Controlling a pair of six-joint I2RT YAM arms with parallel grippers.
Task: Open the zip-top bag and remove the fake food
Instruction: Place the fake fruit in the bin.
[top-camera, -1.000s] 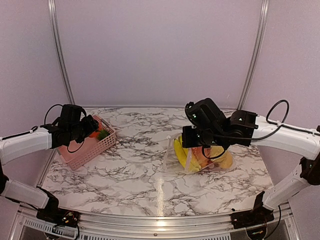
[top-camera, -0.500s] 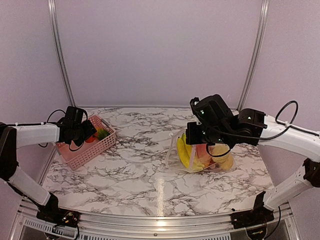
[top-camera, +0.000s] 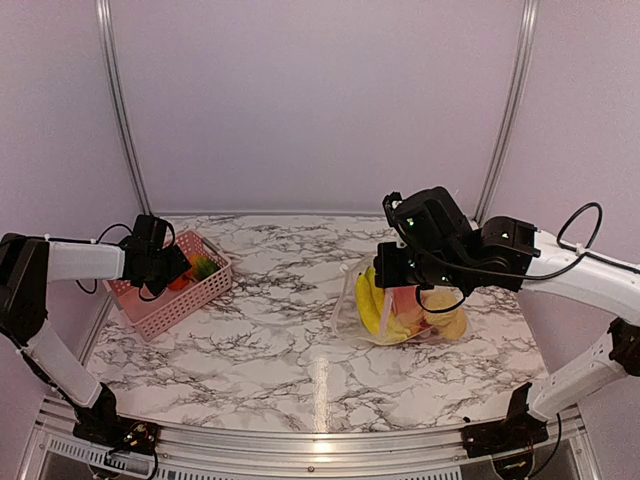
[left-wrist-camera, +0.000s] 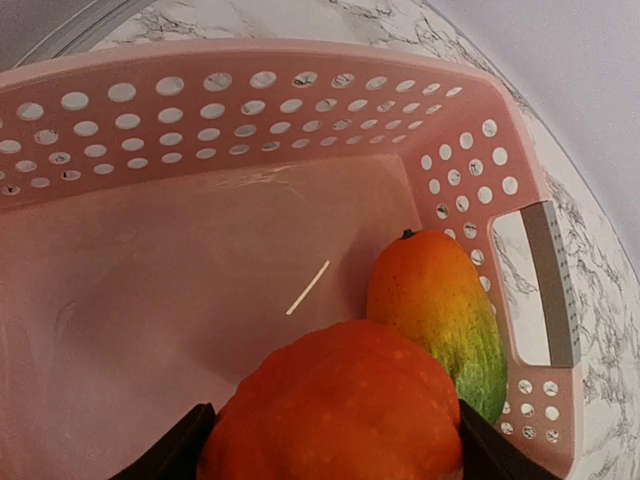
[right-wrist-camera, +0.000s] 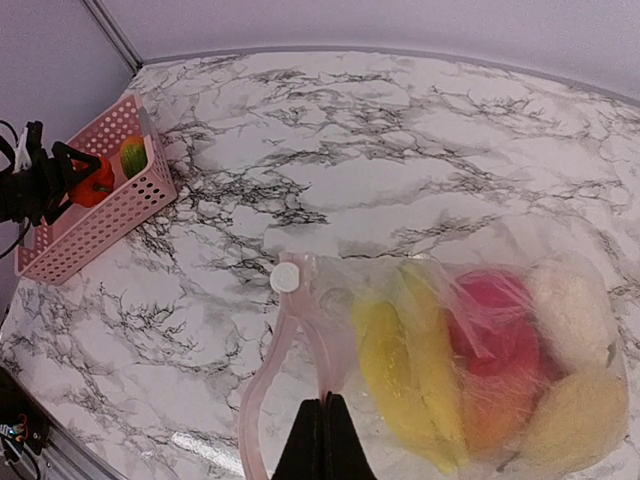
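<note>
**Orange piece (left-wrist-camera: 340, 400) over pink basket (left-wrist-camera: 250, 100)**

The left gripper (left-wrist-camera: 335, 445) clasps the orange piece over the pink basket, beside a mango (left-wrist-camera: 440, 310) inside. Well right of the basket, the right gripper (right-wrist-camera: 322, 440), closed, pinches the zip-top bag (right-wrist-camera: 330, 300) holding the fake food (right-wrist-camera: 400, 350). Best release low, gently.

Pink perforated basket (top-camera: 186, 296) at the left edge of a white, grey-veined marble table (top-camera: 285, 350)

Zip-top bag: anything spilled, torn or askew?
Nothing spilled or visibly torn. The zip-top bag is bunched up, its rim pinched in the right gripper, fake food inside. The left gripper holds an orange-red piece over the pink basket.
</note>
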